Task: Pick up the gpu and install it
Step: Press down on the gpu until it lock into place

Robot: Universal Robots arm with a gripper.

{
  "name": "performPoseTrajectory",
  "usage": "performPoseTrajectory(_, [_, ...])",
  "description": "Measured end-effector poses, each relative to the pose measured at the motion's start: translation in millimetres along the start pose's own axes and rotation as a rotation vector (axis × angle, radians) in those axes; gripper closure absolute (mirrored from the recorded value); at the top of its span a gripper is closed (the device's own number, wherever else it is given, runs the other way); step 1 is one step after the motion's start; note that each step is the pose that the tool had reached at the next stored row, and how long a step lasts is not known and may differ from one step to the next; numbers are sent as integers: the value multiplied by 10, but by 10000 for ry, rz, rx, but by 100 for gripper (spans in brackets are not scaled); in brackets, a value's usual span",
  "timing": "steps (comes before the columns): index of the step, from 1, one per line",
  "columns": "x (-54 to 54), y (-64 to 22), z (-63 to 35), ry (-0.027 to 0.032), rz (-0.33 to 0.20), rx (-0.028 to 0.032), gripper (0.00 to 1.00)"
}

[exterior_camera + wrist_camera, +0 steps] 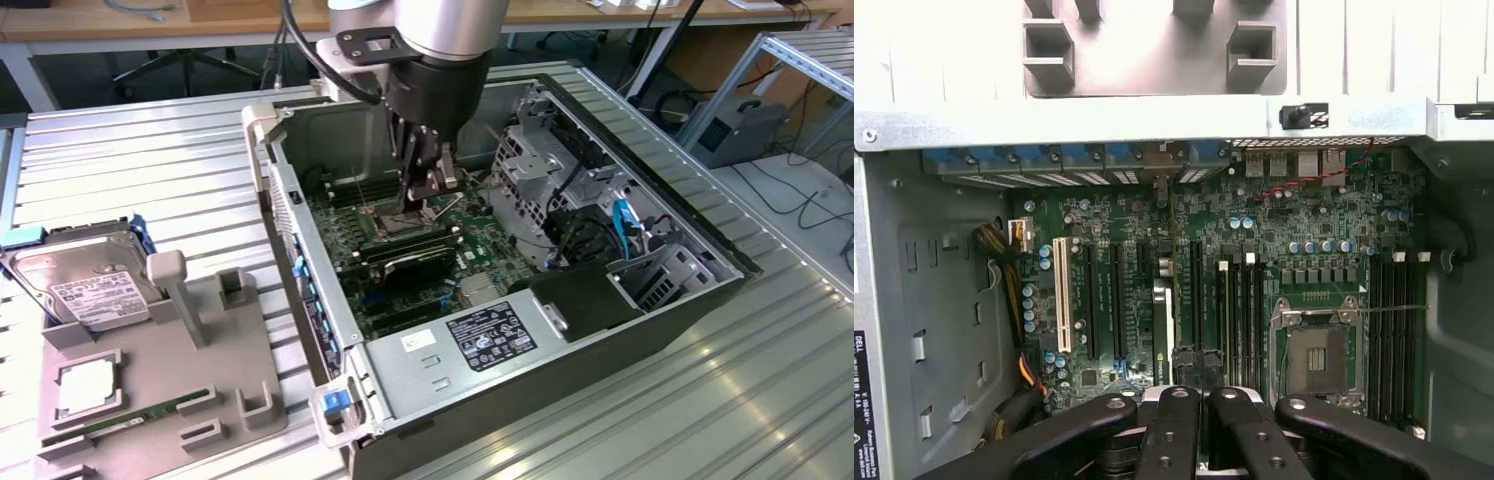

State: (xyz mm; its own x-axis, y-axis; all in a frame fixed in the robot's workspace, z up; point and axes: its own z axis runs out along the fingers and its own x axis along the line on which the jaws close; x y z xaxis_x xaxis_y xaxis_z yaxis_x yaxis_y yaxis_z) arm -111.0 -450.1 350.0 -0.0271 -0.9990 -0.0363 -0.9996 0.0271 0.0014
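- The gpu (400, 265), a thin flat rectangular card with a matt black face, is found inside the open grey sheet-metal computer case (441, 360). It stands on edge on the green printed motherboard (1294, 215).
- In the wrist view the gpu (1162, 335) is seen edge-on as a narrow dark strip among the long black expansion slots.
- Its long axis is observed to run across the board, from the exterior view's left towards the exterior view's right. Which end carries the bracket cannot be told, nor whether the card is fully seated.
- The black, rounded-link gripper (430, 190) is held above the board near the square metal-framed processor socket (396, 225), apart from the card.
- The fingers (1172, 420) are clenched together, and nothing is seen grasped between them.
- Outside the case, a silver hard drive with a white label (87, 285) and a narrow green memory stick (127, 425) are noted on a grey moulded holder (200, 370), set on a ribbed aluminium table (667, 420).
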Motion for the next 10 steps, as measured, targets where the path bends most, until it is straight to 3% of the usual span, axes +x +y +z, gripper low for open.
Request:
performPoseTrajectory(5, [-1, -56, -1, 1, 2, 0, 89])
performPoseTrajectory(10, [-2, -59, 0, 0, 2, 1, 89])
